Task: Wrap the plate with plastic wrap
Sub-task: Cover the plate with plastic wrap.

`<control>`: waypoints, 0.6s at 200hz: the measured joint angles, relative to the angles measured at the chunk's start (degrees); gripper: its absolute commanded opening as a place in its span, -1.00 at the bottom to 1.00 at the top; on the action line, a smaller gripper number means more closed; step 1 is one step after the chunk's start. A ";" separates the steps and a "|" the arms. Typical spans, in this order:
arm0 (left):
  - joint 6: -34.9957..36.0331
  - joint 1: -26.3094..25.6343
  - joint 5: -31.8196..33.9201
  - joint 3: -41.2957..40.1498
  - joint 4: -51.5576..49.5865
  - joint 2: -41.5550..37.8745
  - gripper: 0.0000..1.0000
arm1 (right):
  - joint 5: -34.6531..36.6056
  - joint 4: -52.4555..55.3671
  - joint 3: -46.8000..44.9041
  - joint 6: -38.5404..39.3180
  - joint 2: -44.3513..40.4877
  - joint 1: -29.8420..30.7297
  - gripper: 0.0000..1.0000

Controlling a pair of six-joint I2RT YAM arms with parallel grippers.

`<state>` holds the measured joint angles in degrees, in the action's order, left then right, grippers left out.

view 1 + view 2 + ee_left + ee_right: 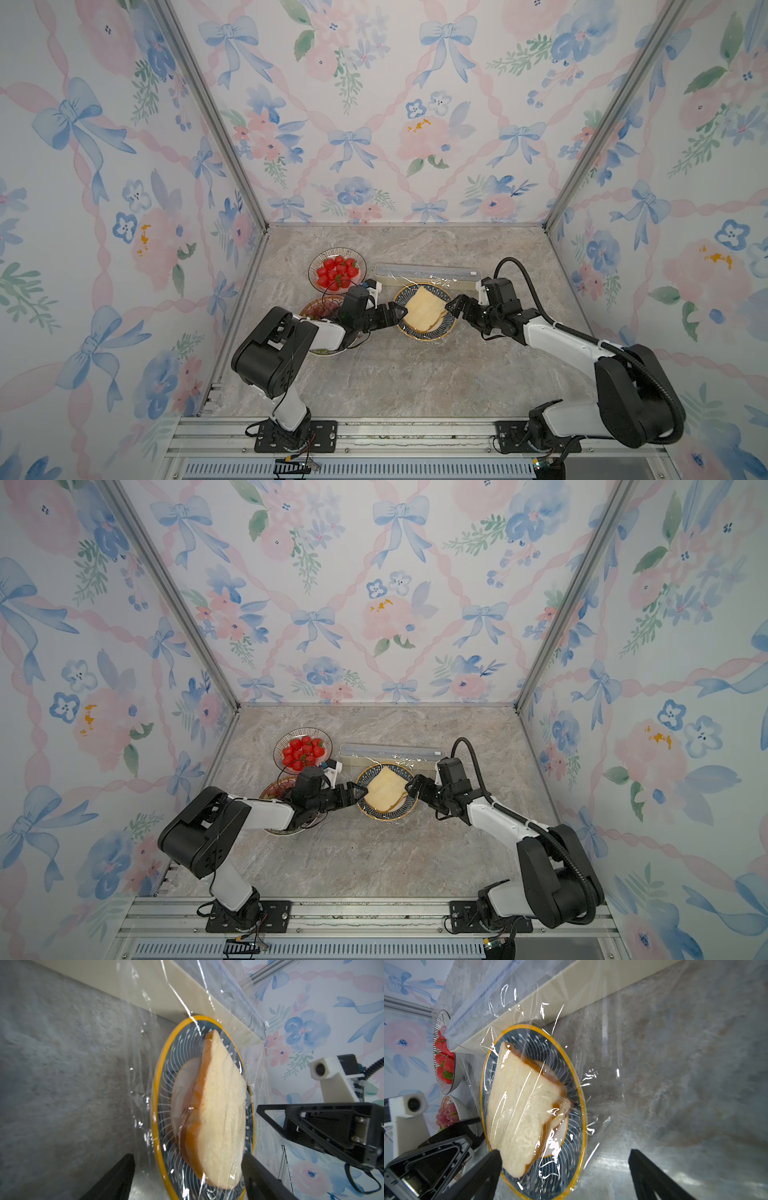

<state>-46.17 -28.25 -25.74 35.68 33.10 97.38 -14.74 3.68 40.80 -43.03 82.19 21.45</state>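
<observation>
- Top views: plate (445,327) carrying bread (424,309) sits mid-desk (374,374). The plastic wrap (434,283) is draped over it and runs to the box (428,272) just behind, toward the back edge. Left hand (397,311) and right hand (451,308) flank the rim, both released, gripping nothing.
- Left wrist: film lies slack on the desk beside the rim. Likely step: tuck it down. Pinch film only, low, clear of the bread.
- Right wrist: strawberry bowl (439,1022) and grape bowl (464,1108) crowd the left arm's side. Box is just beside the far rim. Cannot tell whether the film is cut.
</observation>
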 measured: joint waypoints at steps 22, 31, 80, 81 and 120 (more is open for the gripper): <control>0.42 -0.50 -0.85 2.16 0.00 1.25 0.64 | -0.09 -0.70 2.62 0.26 4.79 1.25 0.94; 0.59 -0.74 -1.20 2.95 -0.24 1.97 0.63 | -0.39 -1.46 3.13 0.24 6.14 1.92 0.94; 0.98 -2.54 -1.36 4.15 -1.51 2.91 0.60 | -0.22 -2.16 3.39 -0.74 7.72 5.03 0.94; 1.01 -2.54 -1.33 4.15 -1.53 2.91 0.60 | -0.22 -2.16 3.39 -0.76 7.72 5.05 0.94; 0.90 -3.85 -0.17 1.77 -2.71 0.92 0.60 | 0.39 -1.33 1.92 -2.40 5.88 7.21 0.94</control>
<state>-45.28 -32.10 -25.91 37.45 30.39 98.30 -14.35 2.35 42.72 -45.43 88.07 28.67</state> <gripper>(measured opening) 0.801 0.971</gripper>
